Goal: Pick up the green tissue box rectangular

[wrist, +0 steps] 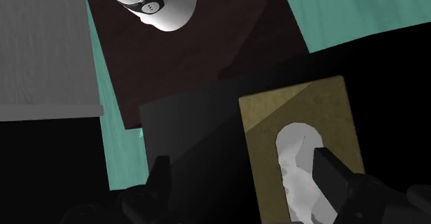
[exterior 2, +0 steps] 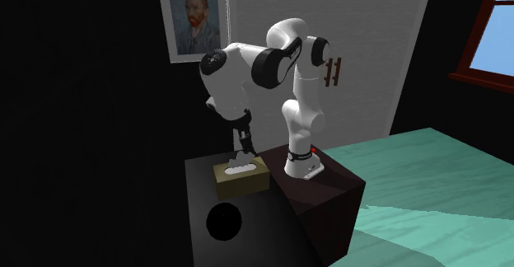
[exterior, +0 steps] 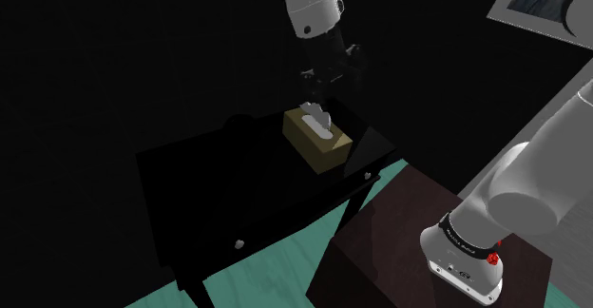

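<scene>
A: Where is the tissue box (exterior: 318, 140) seen?

B: It is seen lying flat on the black worktop (exterior: 219, 192), near the edge that faces the dark brown stand (exterior: 399, 230). It is drawn olive-yellow rather than a clear green, and a white tissue (exterior: 315, 116) is pushed up out of the slot in its top. In the second exterior view the tissue box (exterior 2: 241, 177) is found on the worktop (exterior 2: 247, 232), just beside the stand (exterior 2: 334, 193).

A: How is the tool (exterior: 316, 89) held?

B: It is hung from the white arm (exterior: 309, 7) over the box, pointed downward and close above the tissue. Whether the tissue is touched cannot be told. The same is seen of the tool (exterior 2: 244, 146) in the second exterior view. In the wrist view the tool (wrist: 242, 159) is seen spread wide: its two black fingers (wrist: 330, 173) are set well apart and nothing is clasped between them. One finger is seen over the white tissue (wrist: 298, 167) at the middle of the box (wrist: 304, 108). The other is seen over bare worktop (wrist: 186, 129) beside the box's long side.

A: What else is shown?

B: A teal floor (exterior 2: 428, 183) is shown around the furniture. A framed portrait (exterior 2: 196, 16) is hung on the wall behind the arm (exterior 2: 235, 76), and a window (exterior 2: 494, 26) is seen at the second exterior view's upper right. A small pale knob (exterior: 238, 243) is seen on the worktop's front in the shoulder view.
</scene>
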